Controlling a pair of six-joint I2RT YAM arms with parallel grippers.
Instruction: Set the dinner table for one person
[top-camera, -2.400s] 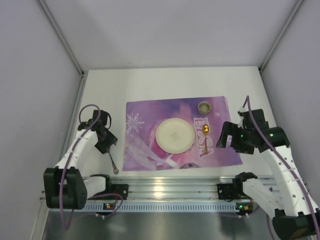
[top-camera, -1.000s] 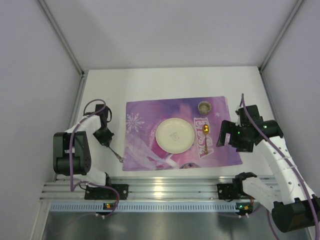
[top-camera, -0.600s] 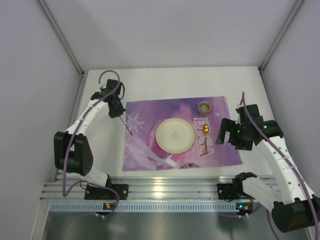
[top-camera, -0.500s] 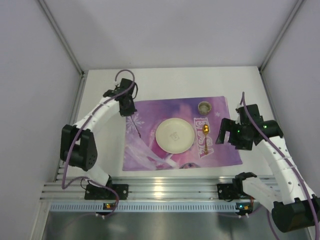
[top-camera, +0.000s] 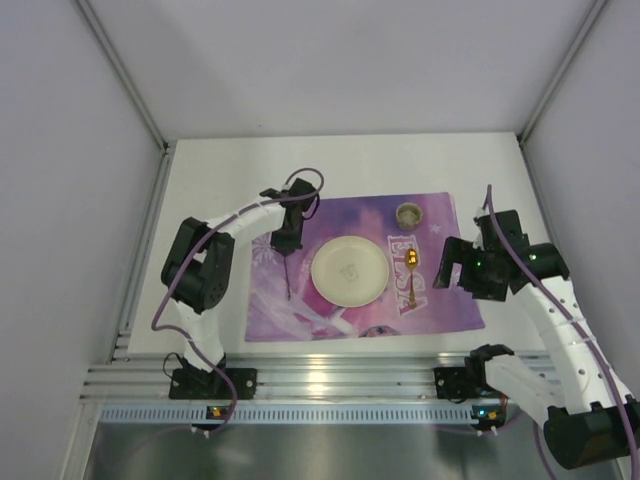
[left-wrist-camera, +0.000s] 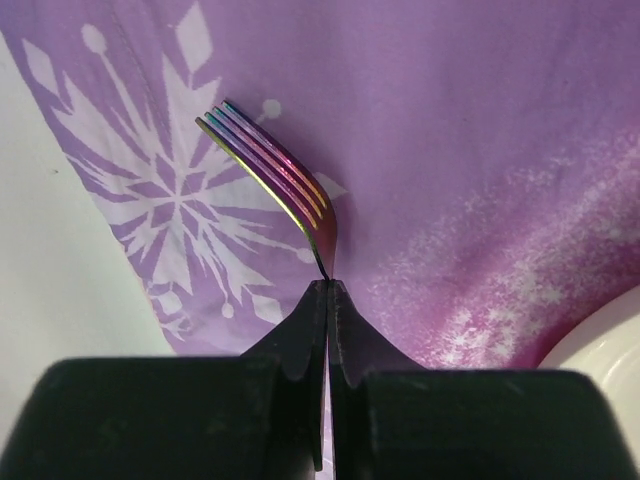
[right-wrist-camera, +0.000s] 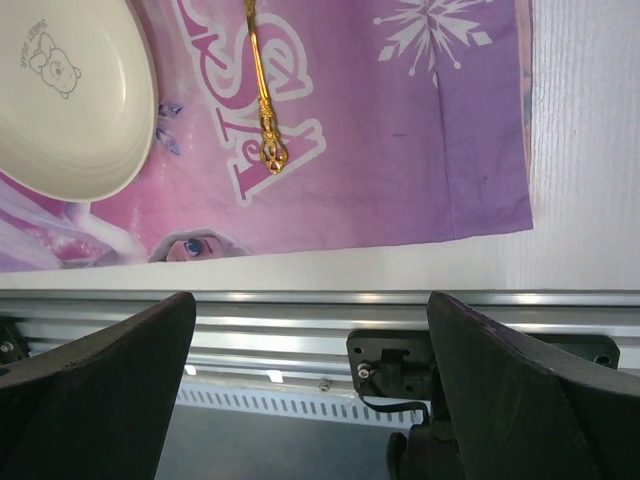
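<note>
Left pincer of mine is clamped on an iridescent fork — tines over the purple placemat, bare white dinner table just to its left.

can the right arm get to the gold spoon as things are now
Probably yes: the right gripper is open and empty, just right of the gold spoon. The spoon lies bare on the placemat, apart from the plate, and nothing stands between them.

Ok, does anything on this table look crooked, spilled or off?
Only the placemat lies slightly skewed to the edges of the dinner table. The plate, spoon and cup sit tidily on it; the fork is clamped in the left gripper. Nothing spilled.
</note>
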